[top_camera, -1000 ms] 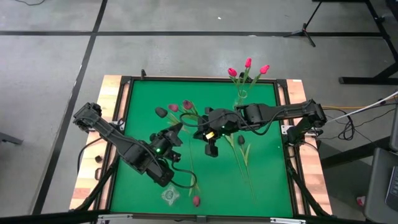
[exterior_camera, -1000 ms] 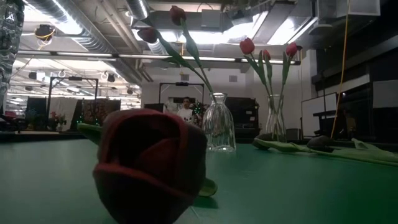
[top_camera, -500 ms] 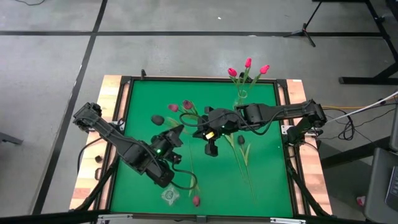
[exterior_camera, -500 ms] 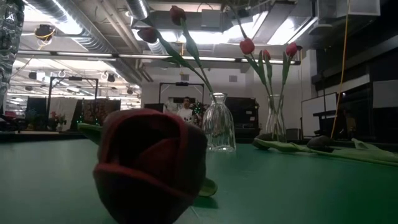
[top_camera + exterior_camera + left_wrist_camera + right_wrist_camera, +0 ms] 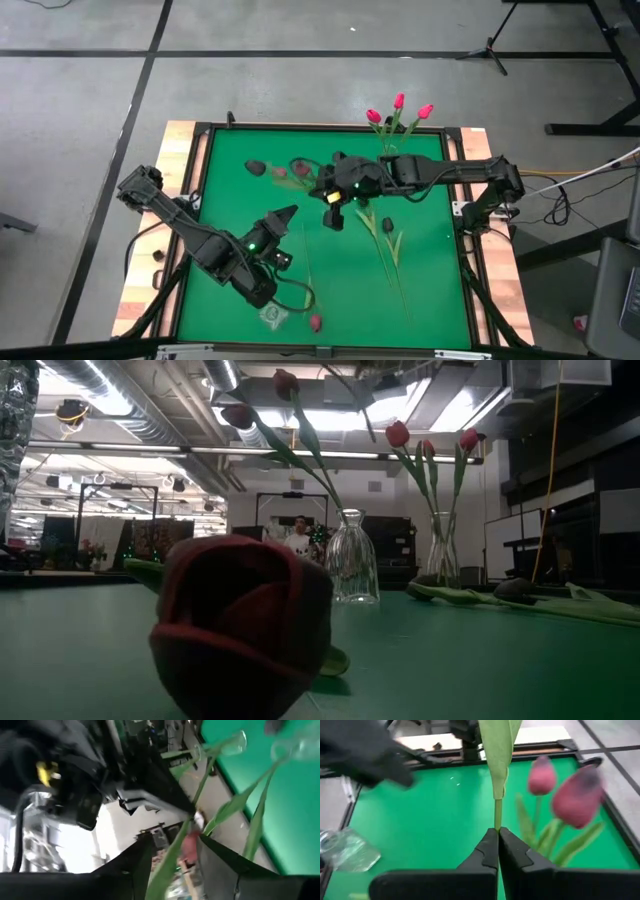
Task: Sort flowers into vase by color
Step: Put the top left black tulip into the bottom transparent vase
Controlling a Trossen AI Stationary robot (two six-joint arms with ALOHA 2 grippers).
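Observation:
My right gripper (image 5: pixel 320 188) (image 5: pixel 497 831) hangs over the table's middle, shut on a thin green flower stem (image 5: pixel 496 815). A near-black head (image 5: pixel 256 167) toward the far left seems to belong to it. My left gripper (image 5: pixel 290 210) (image 5: pixel 175 842) is open just nearer, with a green stem (image 5: pixel 167 867) running between its fingers; whether it touches them I cannot tell. Two mauve tulips (image 5: pixel 577 790) stand in a clear vase (image 5: pixel 350 560). Three pink-red tulips (image 5: pixel 399 103) stand in the far vase (image 5: pixel 440 550). My right gripper pinches the bare stem just below a leaf (image 5: pixel 496 822) between its two fingers. The fingers come slanting down from the table's right side and lie across the stem. The flower is lifted clear of the table. Its head lies outside the wrist view.
Two flowers (image 5: pixel 385 235) lie on the green mat right of centre. A dark-red flower (image 5: pixel 316 322) (image 5: pixel 240 620) lies at the near edge beside another clear vase (image 5: pixel 272 315) (image 5: pixel 347 850). The mat's left part has my left arm over it.
My right gripper has carried the flower toward the table's far edge and slightly left, away from my left gripper. The near-black head has moved toward the far edge with it. A thin stem has come into the top of the low view.

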